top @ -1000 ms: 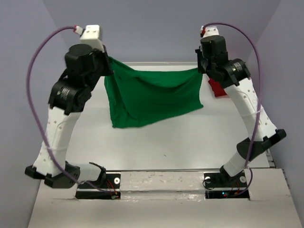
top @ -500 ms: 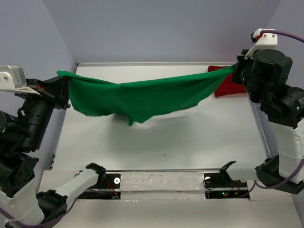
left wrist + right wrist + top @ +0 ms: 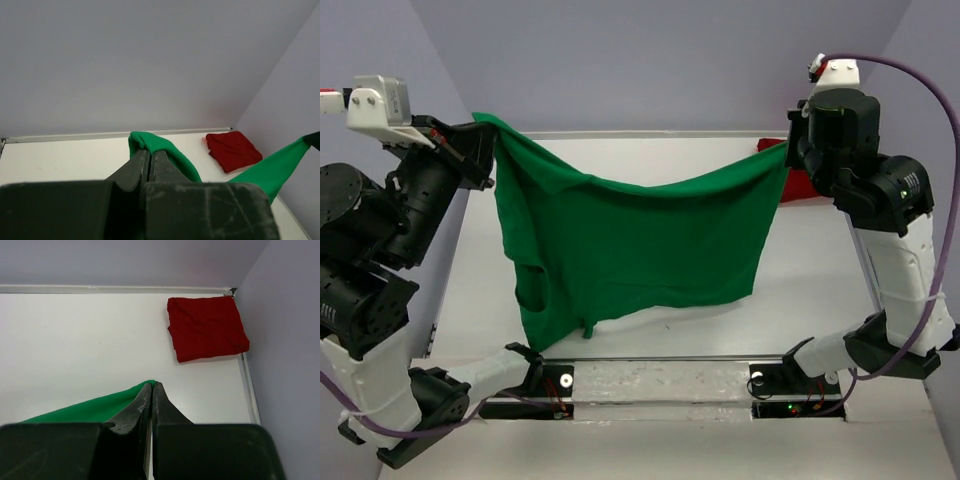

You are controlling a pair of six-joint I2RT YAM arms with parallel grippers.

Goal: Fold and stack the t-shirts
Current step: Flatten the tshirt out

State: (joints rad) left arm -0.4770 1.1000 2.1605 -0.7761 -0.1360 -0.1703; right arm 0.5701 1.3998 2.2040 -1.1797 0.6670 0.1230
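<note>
At my left fingertips: my left gripper (image 3: 149, 152) is clamped tight on a bunched top corner of the green shirt (image 3: 640, 240), and the cloth humps up over the fingertips.
At my right fingertips: my right gripper (image 3: 151, 386) is pinched closed on the other top corner, with a thin wedge of green running out from the tips to the left.
Gripper positions: both are raised above the table (image 3: 810, 300), the left at its far left and the right at its far right, well apart.
Green shirt, place: it hangs in the air between my two grippers, spread across most of the table's width.
Green shirt, top edge: it sags in a shallow curve from one grip to the other, lowest near the middle.
Green shirt, body: it is bright plain green and hangs as a broad sheet with soft vertical folds.
Green shirt, lower left: the cloth doubles over there, with a dark opening in the fold and a small tip dangling below.
Green shirt, lower edge: it reaches toward the table's near edge, and I cannot tell whether it touches.
Red shirt (image 3: 207, 327): it is dark red, folded into a rough square with a creased top, and lies flat in the table's far right corner.
Red to green: the red shirt sits just beyond my right grip, apart from the green cloth.
</note>
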